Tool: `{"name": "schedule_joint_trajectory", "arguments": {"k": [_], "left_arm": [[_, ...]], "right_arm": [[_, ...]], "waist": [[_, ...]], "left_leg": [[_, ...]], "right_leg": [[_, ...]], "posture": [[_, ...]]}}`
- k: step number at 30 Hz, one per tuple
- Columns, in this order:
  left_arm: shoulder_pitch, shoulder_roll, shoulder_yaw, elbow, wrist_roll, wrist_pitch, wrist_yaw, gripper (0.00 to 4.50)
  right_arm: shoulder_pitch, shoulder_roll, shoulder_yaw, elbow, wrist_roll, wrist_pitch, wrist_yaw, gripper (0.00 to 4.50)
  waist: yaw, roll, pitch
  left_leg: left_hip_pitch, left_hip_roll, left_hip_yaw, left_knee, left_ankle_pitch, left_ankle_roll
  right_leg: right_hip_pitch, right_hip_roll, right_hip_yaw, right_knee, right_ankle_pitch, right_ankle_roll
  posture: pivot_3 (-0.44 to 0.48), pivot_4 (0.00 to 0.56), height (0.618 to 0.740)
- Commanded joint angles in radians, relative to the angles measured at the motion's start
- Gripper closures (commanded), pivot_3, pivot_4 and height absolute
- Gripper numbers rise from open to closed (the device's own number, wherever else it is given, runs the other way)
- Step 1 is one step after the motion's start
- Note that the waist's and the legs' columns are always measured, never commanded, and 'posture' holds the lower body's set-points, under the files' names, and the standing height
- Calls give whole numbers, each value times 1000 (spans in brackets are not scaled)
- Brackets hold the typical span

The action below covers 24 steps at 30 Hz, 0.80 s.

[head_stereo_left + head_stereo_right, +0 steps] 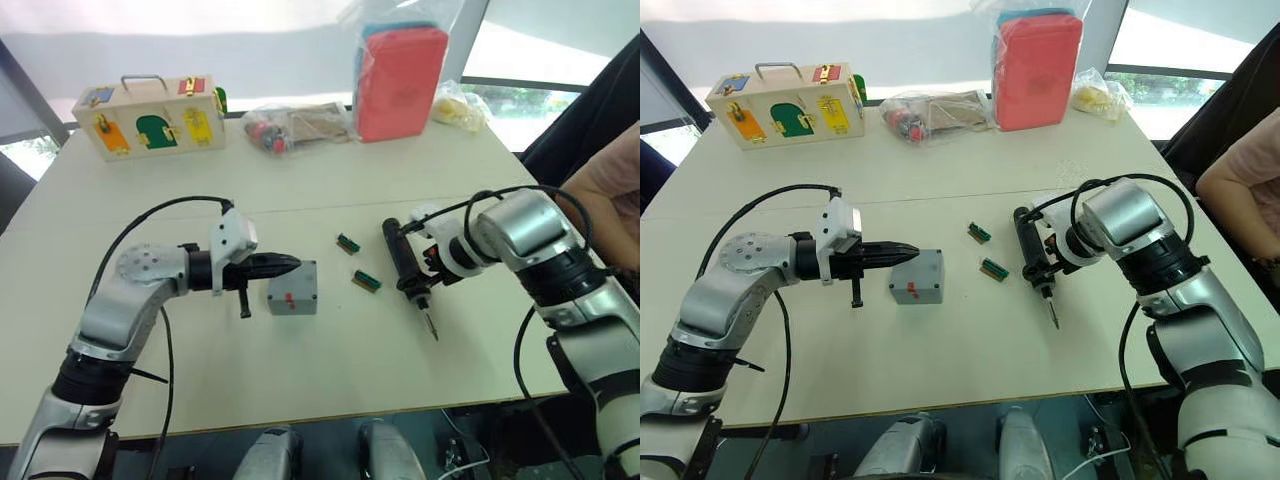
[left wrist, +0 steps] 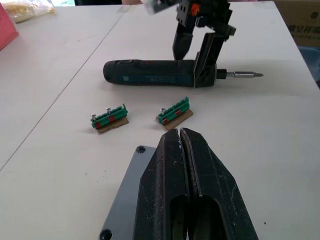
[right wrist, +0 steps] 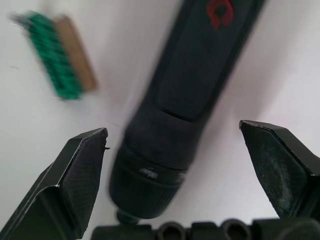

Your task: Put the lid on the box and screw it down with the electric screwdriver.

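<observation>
the box [image 1: 293, 288] sits on the desk [image 1: 300, 370] near the centre, with the lid [image 2: 122, 200] already on top of it and a small red mark on its near side. the left tool [image 1: 283, 265] lies flat, pointing toward 3 o'clock; its fingers are pressed together and their tips rest over the lid's upper edge, at the 10 o'clock corner of the box.

the electric screwdriver [image 1: 405, 260] lies on the desk at 3 o'clock from the box, well apart from it, with its metal bit pointing toward 6 o'clock. the right tool [image 3: 175, 150] hovers just above the bit end of the screwdriver body; its fingers are spread wide, one on each side of the black barrel, and neither touches it.

two small green terminal blocks lie between the box and the screwdriver: one [image 1: 348, 242] at 1 o'clock from the box, the other [image 1: 366, 281] at 3 o'clock, just beside the screwdriver.

along the far edge of the desk stand a wooden box with coloured doors [image 1: 150, 118] at 11 o'clock, a clear bag of small parts [image 1: 290, 126] at 12 o'clock, and a red pack in plastic [image 1: 400, 80] at 1 o'clock.

a person's arm [image 1: 612, 205] shows at the 3 o'clock edge.
</observation>
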Motion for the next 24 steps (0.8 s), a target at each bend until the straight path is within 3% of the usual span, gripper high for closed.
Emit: {"name": "schedule_joint_trajectory", "arguments": {"k": [1,4,5,13,18,24], "left_arm": [[15,-7,3,-46,4,-17,23,4500],[22,-10,-1,-45,15,-29,31,4500],[24,-12,-1,-47,16,-29,34,4500],[41,-10,11,-46,24,-44,46,4500],[37,-3,15,-36,26,-55,46,4500],[23,28,25,-10,32,-60,38,4500]], "right_arm": [[-17,27,39,86,-38,6,-34,22],[-21,28,76,137,-62,-22,-31,22],[-23,23,86,153,-69,-35,-26,226],[-33,-17,151,180,-102,-82,27,2580],[-50,-16,126,159,-106,-78,27,2630],[-112,-27,-44,33,-99,-146,7,2630]], "waist": [[0,0,0],[1,-1,-1],[3,-2,-1],[4,-5,-3],[5,-5,-3],[3,2,2]], "left_leg": [[0,0,0,0,0,0],[1,0,0,1,0,0],[1,0,0,1,0,0],[1,-2,-1,3,-1,2],[1,-1,-1,3,-1,2],[-1,-2,-1,2,-1,1]], "right_leg": [[0,0,0,0,0,0],[1,0,-1,0,0,0],[2,0,-1,0,0,-1],[4,0,-2,-1,2,0],[4,0,-2,-1,2,0],[0,0,-2,-1,2,0]], "posture": [[0,150,740],[0,150,740],[0,150,740],[0,150,740],[0,150,740],[0,150,740]]}}
